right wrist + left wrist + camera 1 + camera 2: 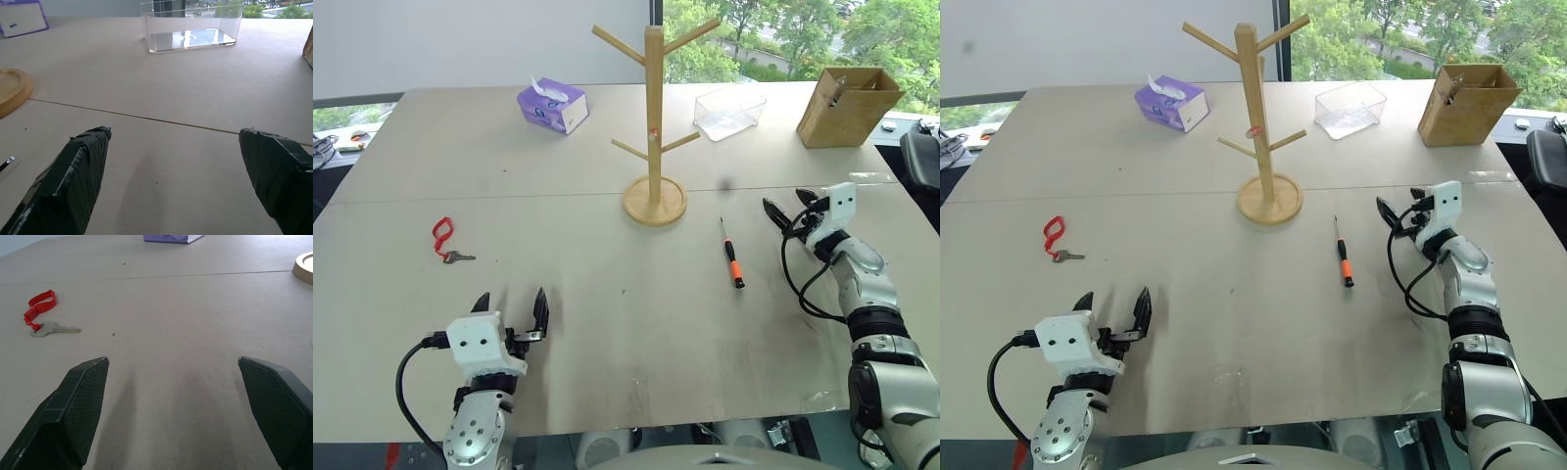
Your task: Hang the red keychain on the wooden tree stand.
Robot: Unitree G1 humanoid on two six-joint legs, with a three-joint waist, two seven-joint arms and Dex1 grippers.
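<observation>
1. The two head views look forward and down over the desk (607, 323), sharing the wooden tree stand (653, 127).
2. Each wrist view sits low, skimming the desk between its tool's fingers.

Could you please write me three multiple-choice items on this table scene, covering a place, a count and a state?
1. Where does the small red keychain with its silver key lie?
A. on a peg
B. flat on the table, toward the robot's left
C. in the clear box

2. How many branch pegs has the light-wood tree stand?
A. two
B. four
C. six

3. How is the left gripper?
A. open, holding nothing
B. shut on the key
C. shut on the screwdriver

Answers: 1 B, it lies on the table; 2 B, two upper, two lower; 3 A, fingers apart over bare table.
</observation>
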